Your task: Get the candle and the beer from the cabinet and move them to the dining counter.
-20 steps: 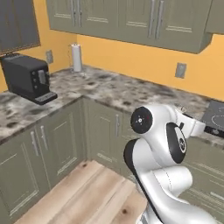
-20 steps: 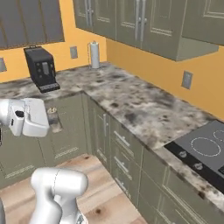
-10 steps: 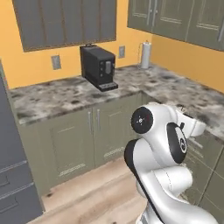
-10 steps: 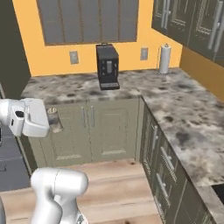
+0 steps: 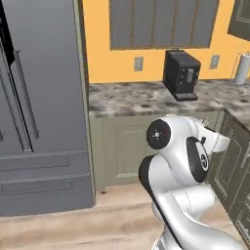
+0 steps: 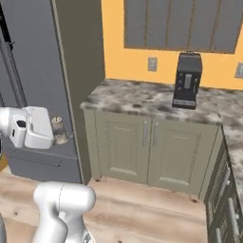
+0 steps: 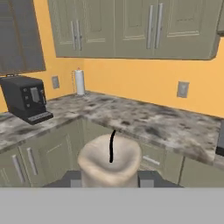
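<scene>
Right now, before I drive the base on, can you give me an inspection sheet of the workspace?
Surface: speckled granite worktop, running round a corner.
Job's things: candle, pale with a black wick, upright in the grip.
Clutter: black coffee machine and paper towel roll on the worktop.
Grippers: fingers shut on the candle, one each side.
Cables: nothing seen.
Surroundings: tall grey fridge left of the worktop; wall cabinets with doors shut; base cabinets shut; yellow wall; wood floor.
</scene>
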